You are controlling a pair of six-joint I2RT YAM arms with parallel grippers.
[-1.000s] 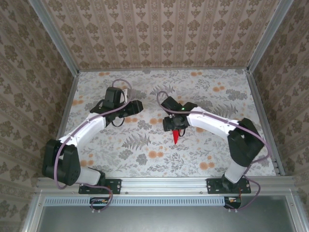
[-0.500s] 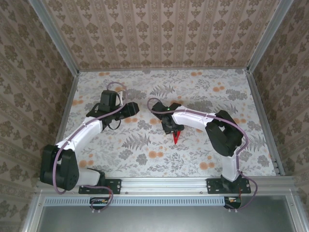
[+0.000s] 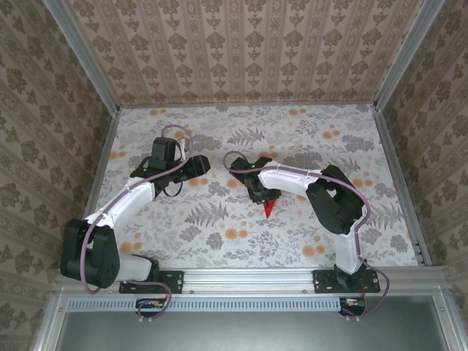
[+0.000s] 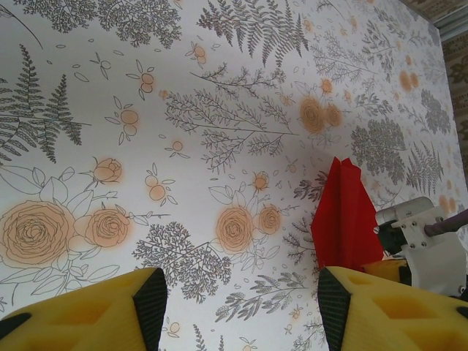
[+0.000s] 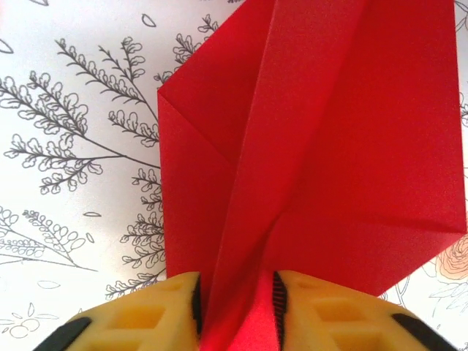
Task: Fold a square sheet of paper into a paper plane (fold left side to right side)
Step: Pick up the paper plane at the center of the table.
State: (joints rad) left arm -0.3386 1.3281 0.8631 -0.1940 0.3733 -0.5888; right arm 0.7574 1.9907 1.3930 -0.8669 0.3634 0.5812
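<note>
On the left, the left gripper [image 3: 205, 163] is hanging over the floral table [image 3: 183, 227], well apart from the red paper. Its wrist camera is showing its yellow fingers [image 4: 88, 311] standing spread, with bare printed surface between them and nothing held. Toward the middle, the paper plane [image 3: 268, 208] is sitting near the table's centre as a small, bright red, narrow piece, its point aiming toward the near edge. Whether that point is resting on the table or riding just above it, I cannot tell. Just beside it, the right gripper [image 5: 235, 296] is reaching in from the right arm, and its yellow pads [image 5: 183, 311] are closing from both sides on the raised centre ridge of the red paper, not yet pinching it where the layers are meeting. The wider flaps are fanning out beyond the fingertips, showing sharp diagonal creases. The paper is looking very light and thin, so it is likely going to flex and droop wherever it is single-layered, and to slide or crumple under a heavy squeeze. The stacked centre crease is probably the stiffest part and the safest place to hold it. A light pinch there, close to the ridge and not out on a flap, seems least likely to tear the paper or undo the folds.
</note>
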